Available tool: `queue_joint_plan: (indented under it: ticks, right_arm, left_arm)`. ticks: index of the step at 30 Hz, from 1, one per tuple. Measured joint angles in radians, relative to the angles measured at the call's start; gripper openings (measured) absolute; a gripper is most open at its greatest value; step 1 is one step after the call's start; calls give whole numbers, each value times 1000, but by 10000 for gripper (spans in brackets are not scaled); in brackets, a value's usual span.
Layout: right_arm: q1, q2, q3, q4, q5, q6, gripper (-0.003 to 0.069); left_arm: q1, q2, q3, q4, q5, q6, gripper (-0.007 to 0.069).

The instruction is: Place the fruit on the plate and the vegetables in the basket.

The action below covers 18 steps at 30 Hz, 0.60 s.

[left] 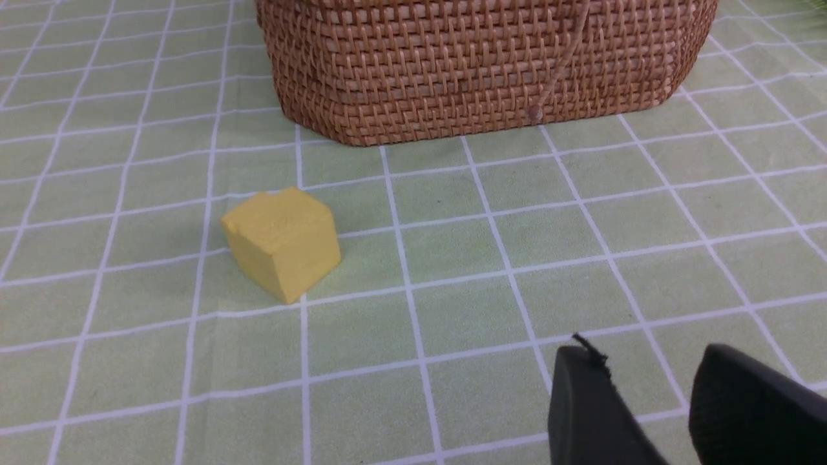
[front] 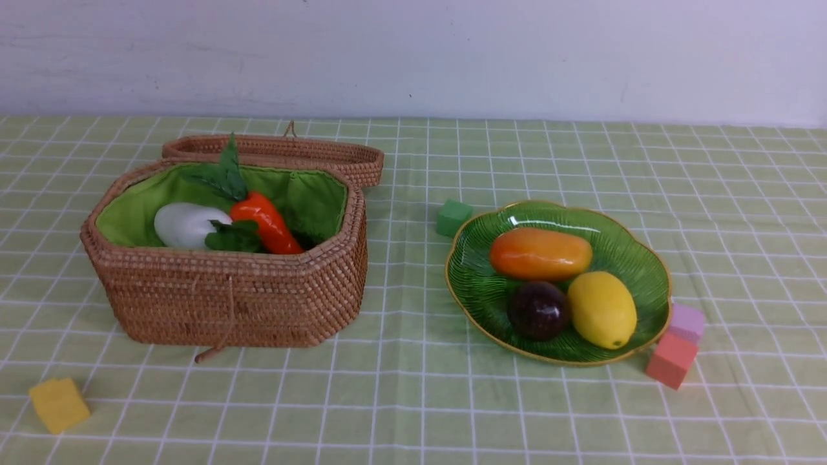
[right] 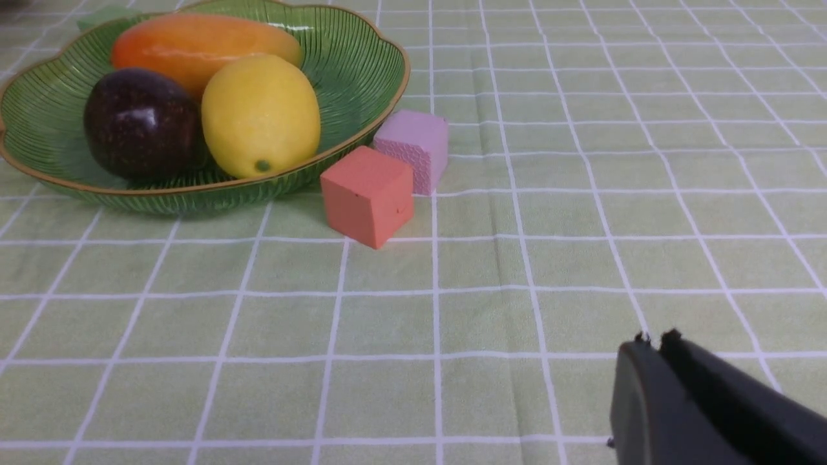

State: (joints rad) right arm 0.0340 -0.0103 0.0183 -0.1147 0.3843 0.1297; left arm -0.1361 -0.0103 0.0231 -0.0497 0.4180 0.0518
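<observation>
The oblong orange mango [front: 540, 253], yellow lemon [front: 601, 309] and dark round fruit [front: 538, 310] lie on the ribbed green glass plate [front: 649, 271] at right. The white radish [front: 187, 225] and orange-red carrot [front: 268, 223] sit inside the open brown wicker basket [front: 232, 297] at left. The left gripper [left: 652, 368] is empty with its fingers narrowly parted; the right gripper [right: 656, 342] is closed and empty.

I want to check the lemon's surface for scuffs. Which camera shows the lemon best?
The right wrist view: the lemon is close, large and sharp on the plate. The front view shows it whole but smaller. The left wrist view does not show it.
</observation>
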Motion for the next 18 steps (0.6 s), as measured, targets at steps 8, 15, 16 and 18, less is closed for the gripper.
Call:
queue_joint_plan:
  ticks: [8,15,16,18]
  right_arm:
    - [0,0,0,0,0,0,37]
    - [0,0,0,0,0,1,45]
    - [0,0,0,0,0,1,47]
    - [0,0,0,0,0,1,51]
  left_arm:
    - [0,0,0,0,0,0,238]
    - [0,0,0,0,0,0,238]
    - [0,0,0,0,0,0,238]
    - [0,0,0,0,0,0,238]
